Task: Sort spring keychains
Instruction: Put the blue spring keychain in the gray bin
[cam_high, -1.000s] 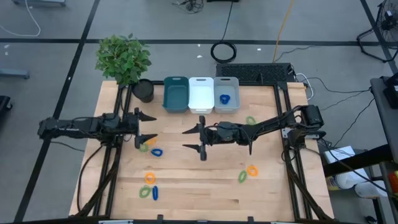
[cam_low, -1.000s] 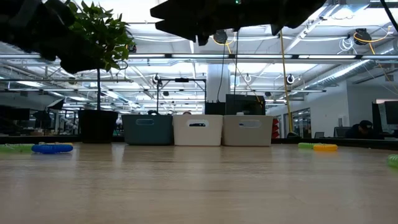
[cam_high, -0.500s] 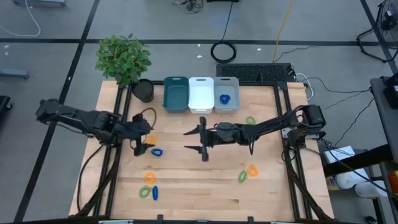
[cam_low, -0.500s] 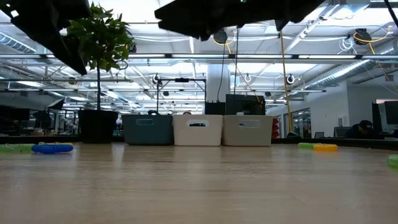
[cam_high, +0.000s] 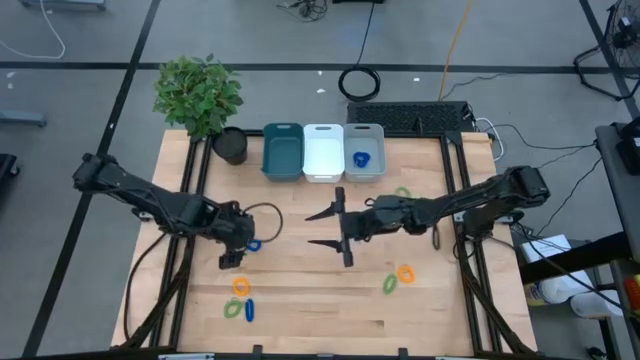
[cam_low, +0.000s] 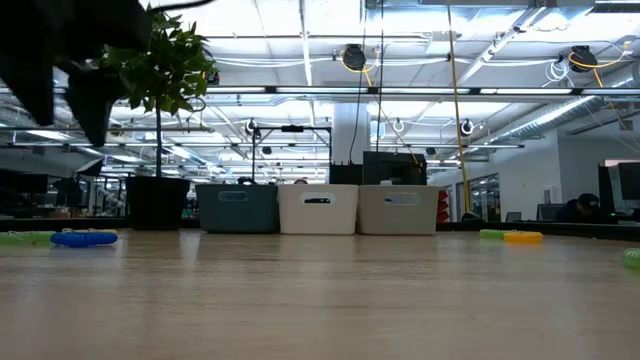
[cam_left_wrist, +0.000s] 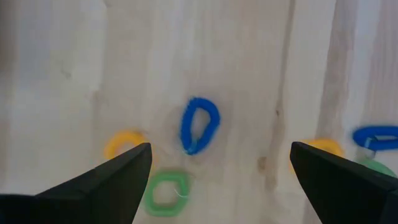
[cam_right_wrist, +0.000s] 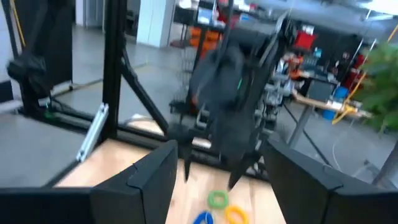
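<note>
My left gripper (cam_high: 237, 243) points down over the left half of the wooden table (cam_high: 300, 290), fingers (cam_left_wrist: 118, 177) spread wide, holding nothing, right above a cluster of spring keychains: a blue keychain (cam_left_wrist: 199, 124) centred between the fingers, an orange one (cam_left_wrist: 122, 142) and a green one (cam_left_wrist: 165, 191) beside it. My right gripper (cam_high: 338, 228) hovers mid-table, fingers apart, empty, aimed toward the left arm. Three bins sit at the far edge: teal bin (cam_high: 283, 152), white bin (cam_high: 323, 151), grey bin (cam_high: 364, 150) with one blue keychain (cam_high: 361, 158) inside. More keychains lie loose: orange, green and blue near the front left (cam_high: 241, 298), green and orange front right (cam_high: 399, 277), a green one (cam_high: 402, 194) near the grey bin. Potted plant (cam_high: 199, 95) at far left corner.
</note>
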